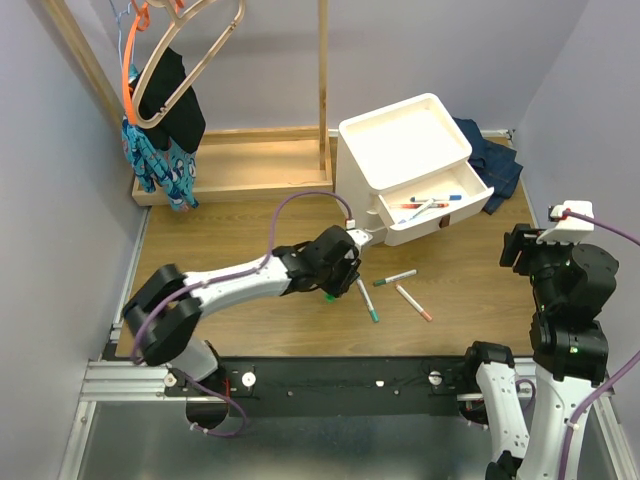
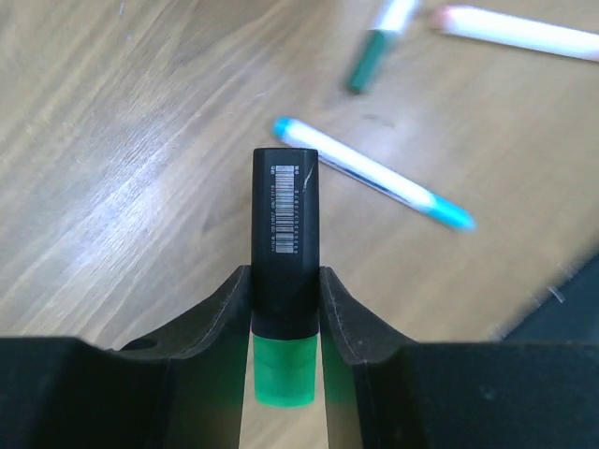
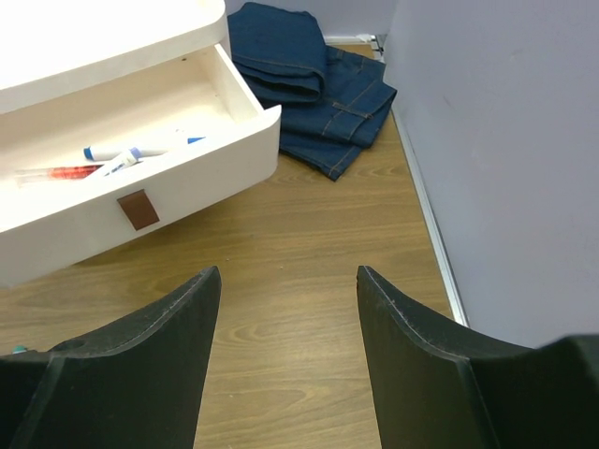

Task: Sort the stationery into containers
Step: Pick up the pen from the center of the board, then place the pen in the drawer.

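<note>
Left gripper [image 2: 285, 285] clamps thick black marker [image 2: 285, 201], green cap, barcode label; right gripper [image 3: 287, 281] spread, empty.

Top view: light is even and diffuse, coming from above. Shadows on the counter [image 1: 460, 290] are soft and short. The white drawer unit [image 1: 405, 140] is the brightest thing, its tray top nearly washed out.

Left wrist view: the thick marker [image 2: 285, 215] is sharp and its barcode crisp. The slim markers [image 2: 374, 178] beyond are smeared, with soft edges. The left end effector [image 2: 285, 290] is near black with little surface detail, and the green cap casts a green tint on its inner faces.

Right wrist view: the unit's top is blown to plain white at upper left. The folds in the jeans [image 3: 318, 84] read clearly. The right end effector [image 3: 285, 281] is dark and slightly soft. The wall [image 3: 505, 140] is flatly lit.
</note>
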Controlling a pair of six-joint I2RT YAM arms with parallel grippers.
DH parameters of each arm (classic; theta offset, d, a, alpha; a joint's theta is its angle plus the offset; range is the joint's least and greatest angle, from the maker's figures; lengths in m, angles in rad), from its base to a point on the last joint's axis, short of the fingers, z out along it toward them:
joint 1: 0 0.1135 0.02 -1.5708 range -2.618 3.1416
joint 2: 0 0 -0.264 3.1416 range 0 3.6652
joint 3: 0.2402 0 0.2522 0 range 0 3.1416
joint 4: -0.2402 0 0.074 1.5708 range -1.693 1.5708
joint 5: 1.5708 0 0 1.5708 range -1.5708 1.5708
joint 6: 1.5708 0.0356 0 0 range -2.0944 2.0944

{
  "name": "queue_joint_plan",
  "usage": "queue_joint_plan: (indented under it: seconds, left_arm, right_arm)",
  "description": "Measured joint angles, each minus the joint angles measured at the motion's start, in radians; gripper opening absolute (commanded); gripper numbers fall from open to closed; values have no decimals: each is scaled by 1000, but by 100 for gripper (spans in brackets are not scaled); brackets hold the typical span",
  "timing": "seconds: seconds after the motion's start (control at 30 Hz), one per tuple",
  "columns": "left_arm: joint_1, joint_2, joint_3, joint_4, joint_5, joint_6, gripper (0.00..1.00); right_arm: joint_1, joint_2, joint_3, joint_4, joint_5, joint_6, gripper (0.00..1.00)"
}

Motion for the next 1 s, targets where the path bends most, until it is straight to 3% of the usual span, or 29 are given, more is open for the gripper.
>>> queue_joint_plan:
  seconds: [0.13,0.23,0.33,0.47,0.6,0.77,0.87,1.0]
  left_arm:
    - [0,-180,51,-126,93,121,27]
    - [0,-282,186,-219,165,236,27]
    - [0,-285,350,-240,204,322,27]
    - [0,-168,587,-210,222,412,27]
    - [0,48,824,-178,227,475,27]
    - [0,237,969,-187,228,507,30]
    - [0,320,1022,-190,220,526,37]
    - [0,369,1056,-188,198,536,59]
  right_arm:
    - [0,-1,-7,16,-20,5,68]
    - [0,-2,-22,32,-37,7,68]
    - [0,-2,-42,60,-42,10,68]
    - [0,0,-55,87,-42,26,68]
    - [0,6,-55,116,-42,42,68]
    - [0,4,-56,126,-40,48,68]
    - [0,-3,-56,126,-34,53,68]
    - [0,-14,-56,125,-25,54,68]
